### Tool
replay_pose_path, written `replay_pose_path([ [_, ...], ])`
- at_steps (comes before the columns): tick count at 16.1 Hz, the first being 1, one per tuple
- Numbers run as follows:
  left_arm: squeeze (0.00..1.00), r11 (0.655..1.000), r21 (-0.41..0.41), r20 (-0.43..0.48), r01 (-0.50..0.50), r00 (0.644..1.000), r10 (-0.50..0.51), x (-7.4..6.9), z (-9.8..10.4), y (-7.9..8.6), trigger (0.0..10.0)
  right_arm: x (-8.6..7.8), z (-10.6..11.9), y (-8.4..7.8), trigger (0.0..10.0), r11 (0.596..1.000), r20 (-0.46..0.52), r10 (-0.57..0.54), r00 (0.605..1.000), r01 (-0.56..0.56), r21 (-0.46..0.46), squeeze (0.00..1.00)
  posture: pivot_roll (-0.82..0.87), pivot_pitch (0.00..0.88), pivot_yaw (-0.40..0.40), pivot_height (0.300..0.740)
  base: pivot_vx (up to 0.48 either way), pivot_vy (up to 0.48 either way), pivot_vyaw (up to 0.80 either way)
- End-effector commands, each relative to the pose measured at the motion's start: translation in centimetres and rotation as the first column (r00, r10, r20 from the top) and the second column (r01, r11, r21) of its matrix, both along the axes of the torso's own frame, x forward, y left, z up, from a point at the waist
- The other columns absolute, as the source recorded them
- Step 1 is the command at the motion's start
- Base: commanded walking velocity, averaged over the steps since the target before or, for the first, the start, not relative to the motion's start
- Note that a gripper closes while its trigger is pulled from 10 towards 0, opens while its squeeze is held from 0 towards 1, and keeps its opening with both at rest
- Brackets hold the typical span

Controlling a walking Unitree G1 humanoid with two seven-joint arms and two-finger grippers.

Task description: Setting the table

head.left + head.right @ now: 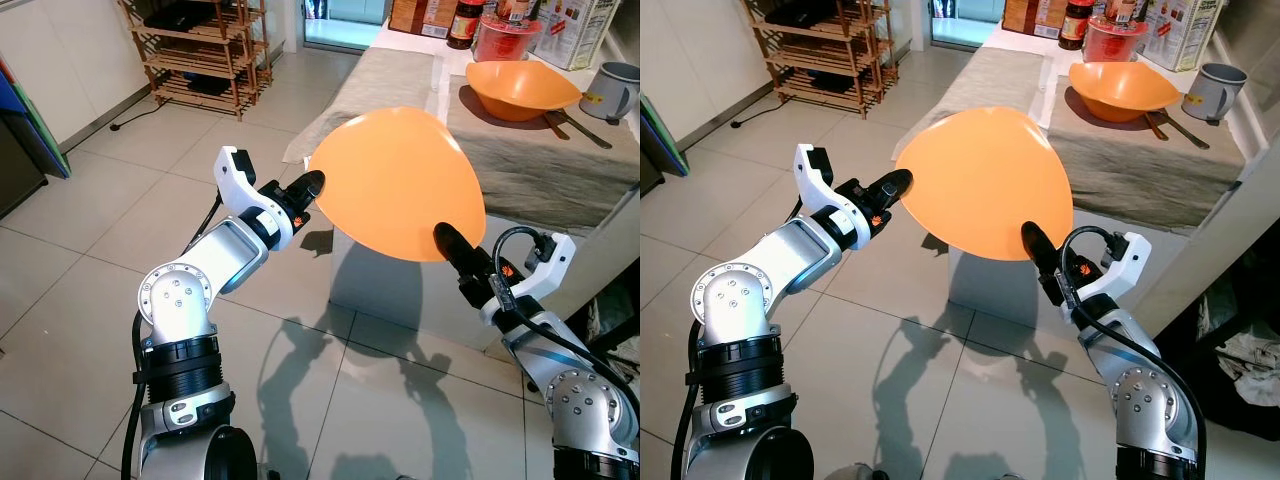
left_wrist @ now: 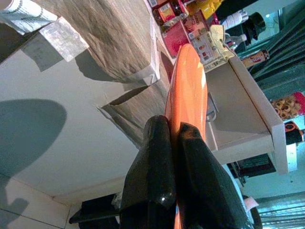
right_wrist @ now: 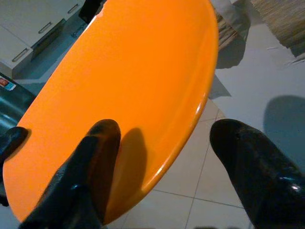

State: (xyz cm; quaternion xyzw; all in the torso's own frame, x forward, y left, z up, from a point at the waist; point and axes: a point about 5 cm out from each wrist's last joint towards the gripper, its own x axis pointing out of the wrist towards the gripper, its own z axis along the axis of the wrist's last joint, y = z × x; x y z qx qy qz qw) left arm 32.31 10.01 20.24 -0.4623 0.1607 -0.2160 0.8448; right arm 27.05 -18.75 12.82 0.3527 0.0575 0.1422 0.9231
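Orange plate (image 1: 395, 185) held in mid-air short of the tabletop (image 1: 560, 165), left end effector (image 1: 308, 187) pinching its near-left rim, right end effector (image 3: 157, 167) spread astride the opposite rim, placement zone ahead, beside the orange bowl (image 1: 520, 88)

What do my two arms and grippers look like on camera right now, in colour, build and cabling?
Both arms are brushed silver with round, bolted elbow joints and black ribbed collars. The wrists are white plastic housings. Each gripper, left gripper and right gripper, has long, glossy black fingers and a small orange mark near the finger base. Black cables loop around the right wrist and run beside the left arm.
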Motion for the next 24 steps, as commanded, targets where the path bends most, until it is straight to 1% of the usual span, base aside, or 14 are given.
replay_pose_path([
  [1, 0.0, 0.999, -0.05, 0.112, 0.018, 0.994, -0.012, -0.1, 2.7, -0.3, 0.0, 0.1, -0.6, -0.6, 0.0, 0.999, -0.038, -0.041, 0.998, 0.04, -0.014, 0.0, -0.05, 0.046, 0.014, 0.74, 0.0, 0.0, 0.0],
  [4, 0.0, 0.998, -0.052, 0.116, 0.02, 0.993, -0.014, -0.1, 2.9, -0.4, 0.0, 0.1, -0.6, -0.3, 0.0, 0.999, -0.038, -0.039, 0.999, 0.038, -0.009, 0.0, -0.05, 0.047, 0.013, 0.74, 0.0, 0.0, 0.0],
  [5, 0.0, 0.999, -0.049, 0.119, 0.022, 0.993, -0.016, -0.1, 2.9, -0.4, 0.0, 0.1, -0.6, -0.1, 0.0, 0.999, -0.038, -0.036, 0.999, 0.036, 0.008, 0.0, -0.05, 0.047, 0.013, 0.74, 0.0, 0.0, 0.0],
  [6, 0.0, 0.999, -0.037, 0.121, 0.02, 0.993, -0.016, -0.1, 2.8, -0.4, 0.0, 0.1, -0.5, 0.2, 0.0, 0.999, -0.036, -0.032, 0.999, 0.033, 0.013, 0.0, -0.05, 0.047, 0.014, 0.74, 0.0, 0.0, 0.0],
  [8, 0.0, 1.0, 0.013, 0.134, 0.01, 0.991, -0.012, 0.1, 2.5, -0.1, 0.0, 0.0, -0.6, 0.3, 0.0, 0.999, -0.038, -0.032, 0.999, 0.033, 0.009, 0.0, -0.05, 0.05, 0.015, 0.74, 0.0, 0.0, 0.0],
  [10, 0.0, 0.999, 0.047, 0.126, -0.006, 0.992, 0.0, 0.3, 1.9, 0.3, 0.0, -0.2, -0.8, 0.3, 0.0, 1.0, -0.041, -0.03, 0.999, 0.03, -0.006, 0.0, -0.05, 0.052, 0.016, 0.74, 0.0, 0.0, 0.0],
  [11, 0.0, 0.999, 0.049, 0.125, -0.008, 0.992, 0.001, 0.3, 1.8, 0.4, 0.0, -0.2, -0.8, 0.3, 0.0, 1.0, -0.043, -0.03, 0.999, 0.03, -0.006, 0.0, -0.05, 0.052, 0.016, 0.74, 0.0, 0.0, 0.0],
  [12, 0.0, 0.998, 0.07, 0.127, -0.004, 0.992, -0.005, 0.3, 1.6, 0.4, 0.0, -0.3, -0.9, 0.3, 0.0, 1.0, -0.043, -0.03, 0.999, 0.029, -0.007, 0.0, -0.05, 0.052, 0.018, 0.74, 0.0, 0.0, 0.0],
  [18, 0.0, 0.995, 0.097, 0.131, 0.002, 0.991, -0.015, 0.3, 1.1, 0.3, 0.0, -0.4, -1.0, 0.4, 0.0, 1.0, -0.046, -0.028, 0.999, 0.028, -0.01, 0.0, -0.05, 0.046, 0.019, 0.74, 0.0, 0.0, 0.0],
  [19, 0.0, 0.993, 0.117, 0.138, -0.002, 0.99, -0.014, 0.4, 1.0, 0.4, 0.0, -0.4, -1.0, 0.4, 0.0, 1.0, -0.045, -0.027, 0.999, 0.026, -0.011, 0.0, -0.06, 0.043, 0.019, 0.74, 0.0, 0.0, 0.0],
  [20, 0.0, 0.992, 0.129, 0.14, -0.004, 0.99, -0.014, 0.5, 0.9, 0.4, 2.5, -0.4, -1.0, 0.4, 0.0, 1.0, -0.046, -0.027, 0.999, 0.027, -0.012, 0.0, -0.06, 0.044, 0.02, 0.74, 0.0, 0.0, 0.0],
  [21, 0.0, 0.987, 0.161, 0.136, -0.006, 0.991, -0.016, 0.6, 0.6, 0.5, 10.0, -0.4, -1.0, 0.4, 0.0, 1.0, -0.047, -0.024, 0.999, 0.024, -0.014, 0.0, -0.06, 0.041, 0.02, 0.74, 0.0, 0.0, 0.0],
  [24, 0.0, 0.981, 0.192, 0.133, -0.005, 0.991, -0.021, 0.8, 0.1, 0.5, 10.0, -0.5, -1.2, 0.4, 0.0, 1.0, -0.05, -0.022, 0.998, 0.021, -0.019, 0.0, -0.06, 0.035, 0.019, 0.74, 0.0, 0.0, 0.0],
])
